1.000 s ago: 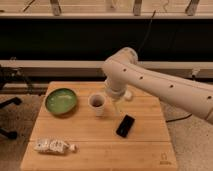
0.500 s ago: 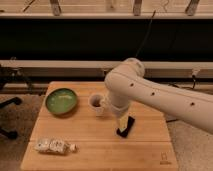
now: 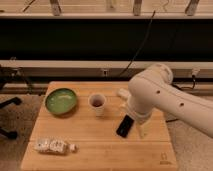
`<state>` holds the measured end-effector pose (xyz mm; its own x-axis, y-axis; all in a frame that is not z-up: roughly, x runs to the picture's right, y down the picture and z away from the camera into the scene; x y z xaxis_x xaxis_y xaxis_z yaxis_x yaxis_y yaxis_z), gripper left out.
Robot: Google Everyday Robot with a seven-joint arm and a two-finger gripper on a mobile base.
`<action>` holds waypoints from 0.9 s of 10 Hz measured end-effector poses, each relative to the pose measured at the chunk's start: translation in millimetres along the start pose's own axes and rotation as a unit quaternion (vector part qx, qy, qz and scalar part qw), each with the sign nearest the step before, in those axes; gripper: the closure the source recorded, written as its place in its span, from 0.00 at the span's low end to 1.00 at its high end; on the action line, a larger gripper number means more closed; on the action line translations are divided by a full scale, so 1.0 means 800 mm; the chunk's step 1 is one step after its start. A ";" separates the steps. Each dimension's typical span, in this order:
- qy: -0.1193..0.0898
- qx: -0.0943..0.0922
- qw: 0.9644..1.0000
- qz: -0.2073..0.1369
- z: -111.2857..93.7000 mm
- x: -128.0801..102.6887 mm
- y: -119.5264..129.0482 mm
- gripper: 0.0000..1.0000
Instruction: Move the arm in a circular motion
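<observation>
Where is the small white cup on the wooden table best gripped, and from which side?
Probably across its round wall below the rim, from the camera view's right. The small white cup stands upright, open-topped, apart from the round green bowl, and the pale claw on the cream-white arm hangs on that side, by the flat black rectangular device.

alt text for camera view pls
A cream-white robot arm reaches in from the right over a wooden table, its gripper beside a black phone. A green bowl, a white cup and a packet lie to the left.
</observation>
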<state>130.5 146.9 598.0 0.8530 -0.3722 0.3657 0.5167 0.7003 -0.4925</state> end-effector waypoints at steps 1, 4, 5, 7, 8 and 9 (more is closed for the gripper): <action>0.005 -0.004 1.000 0.017 0.001 0.024 0.008 0.20; 0.019 -0.025 0.997 0.069 0.009 0.102 0.012 0.20; 0.024 -0.032 0.996 0.079 0.014 0.119 0.006 0.20; 0.036 -0.047 0.993 0.099 0.030 0.158 -0.020 0.20; 0.043 -0.050 0.992 0.107 0.037 0.174 -0.030 0.20; 0.051 -0.051 0.990 0.118 0.047 0.195 -0.048 0.20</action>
<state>241.0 84.9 703.6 0.9510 -0.2695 0.1518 0.3030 0.7124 -0.6330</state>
